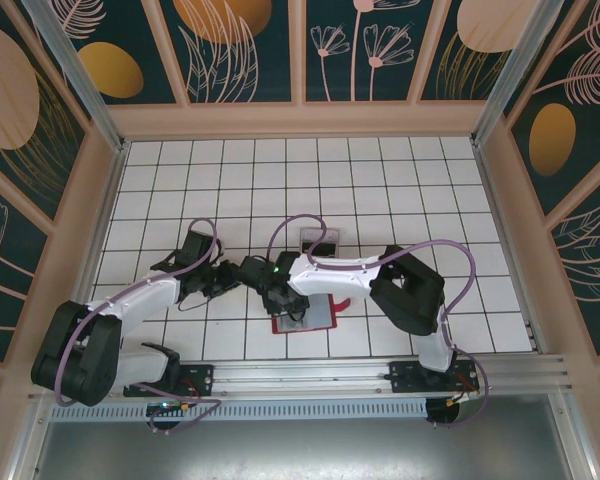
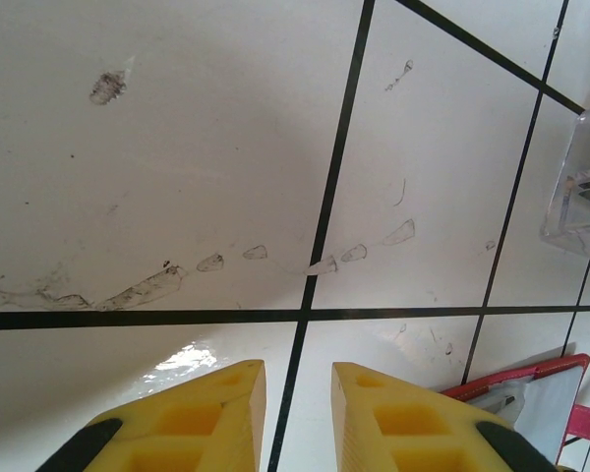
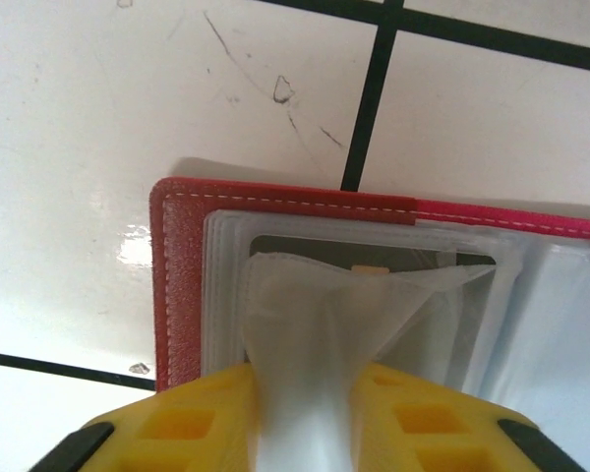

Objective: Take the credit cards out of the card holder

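Yellow fingers of the right pincer [image 3: 305, 379] sit closest to the wrist lens, closing around a clear sleeve [image 3: 315, 305] that rises in a crumpled peak out of the open card holder [image 3: 182, 285]. Behind that sleeve, toward 12 o'clock, the top edge of a dark credit card [image 3: 295, 246] shows inside its pocket, tucked in the holder. The holder's red cover lies flat on the white tiled tabletop [image 3: 98, 118], its stitched corner at 9 o'clock in that view.

Seen from above, the holder lies open close to the near edge of the tabletop, roughly 6 o'clock from the middle, with its small red tab [image 1: 342, 303] sticking out at 3 o'clock. A clear tray [image 1: 318, 243] stands at 12 o'clock from the holder, apart from it.

Over at about 10 o'clock from the holder, the left pincer [image 2: 297, 374] hovers above bare tile. It is released, its fingers a little apart, and a black grid line shows through the narrow gap. From its wrist lens the tray's corner sits at 3 o'clock and the holder's red corner at 5 o'clock.
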{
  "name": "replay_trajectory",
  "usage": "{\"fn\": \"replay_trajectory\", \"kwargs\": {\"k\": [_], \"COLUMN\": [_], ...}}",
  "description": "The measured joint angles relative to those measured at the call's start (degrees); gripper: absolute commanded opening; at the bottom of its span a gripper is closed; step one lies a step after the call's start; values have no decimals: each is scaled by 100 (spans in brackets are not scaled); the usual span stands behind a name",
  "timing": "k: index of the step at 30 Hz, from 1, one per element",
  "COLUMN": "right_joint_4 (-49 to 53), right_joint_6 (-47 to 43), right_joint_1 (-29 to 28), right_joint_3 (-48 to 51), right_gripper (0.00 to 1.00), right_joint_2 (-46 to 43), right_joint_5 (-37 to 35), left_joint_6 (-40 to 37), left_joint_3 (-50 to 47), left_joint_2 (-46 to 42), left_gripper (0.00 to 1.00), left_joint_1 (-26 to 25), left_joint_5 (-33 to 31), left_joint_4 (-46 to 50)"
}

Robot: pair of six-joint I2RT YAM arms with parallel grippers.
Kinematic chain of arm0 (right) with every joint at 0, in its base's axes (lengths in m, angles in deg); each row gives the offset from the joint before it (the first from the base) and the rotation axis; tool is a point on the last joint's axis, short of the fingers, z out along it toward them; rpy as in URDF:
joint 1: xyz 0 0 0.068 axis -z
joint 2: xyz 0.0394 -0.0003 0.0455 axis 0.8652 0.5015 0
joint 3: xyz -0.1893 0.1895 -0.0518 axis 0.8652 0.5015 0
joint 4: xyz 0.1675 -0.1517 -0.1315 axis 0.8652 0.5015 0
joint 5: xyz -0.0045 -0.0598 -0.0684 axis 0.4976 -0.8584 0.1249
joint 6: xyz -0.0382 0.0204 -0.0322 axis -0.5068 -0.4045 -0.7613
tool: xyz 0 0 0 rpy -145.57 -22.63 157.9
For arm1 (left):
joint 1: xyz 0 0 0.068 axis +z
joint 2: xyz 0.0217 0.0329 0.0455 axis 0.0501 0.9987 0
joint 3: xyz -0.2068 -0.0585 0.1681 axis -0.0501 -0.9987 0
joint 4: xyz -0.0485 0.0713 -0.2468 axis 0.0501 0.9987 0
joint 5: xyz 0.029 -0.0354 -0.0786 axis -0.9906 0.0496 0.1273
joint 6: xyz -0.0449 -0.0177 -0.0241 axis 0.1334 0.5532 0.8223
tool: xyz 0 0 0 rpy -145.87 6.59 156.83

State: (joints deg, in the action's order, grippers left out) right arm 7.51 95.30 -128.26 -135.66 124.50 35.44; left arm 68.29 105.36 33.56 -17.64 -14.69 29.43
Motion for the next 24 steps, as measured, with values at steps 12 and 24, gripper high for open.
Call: {"fn": "replay_trajectory", "kwargs": {"k": [12, 24], "right_joint_4": [-55, -649], "right_joint_6": [-101, -96], "right_joint_1": [0, 269], "right_joint_3": [57, 717], "right_gripper": [6, 7], "right_joint_2": [-76, -828], "right_joint_5": [-4, 299], "left_joint_6": [-50, -61], "left_joint_3": [149, 271], "left_joint_2": [-11, -295], "left_gripper": [27, 26], "left_joint_1": [0, -70], "left_joint_5": [24, 479], "left_joint_4": [319, 439]}}
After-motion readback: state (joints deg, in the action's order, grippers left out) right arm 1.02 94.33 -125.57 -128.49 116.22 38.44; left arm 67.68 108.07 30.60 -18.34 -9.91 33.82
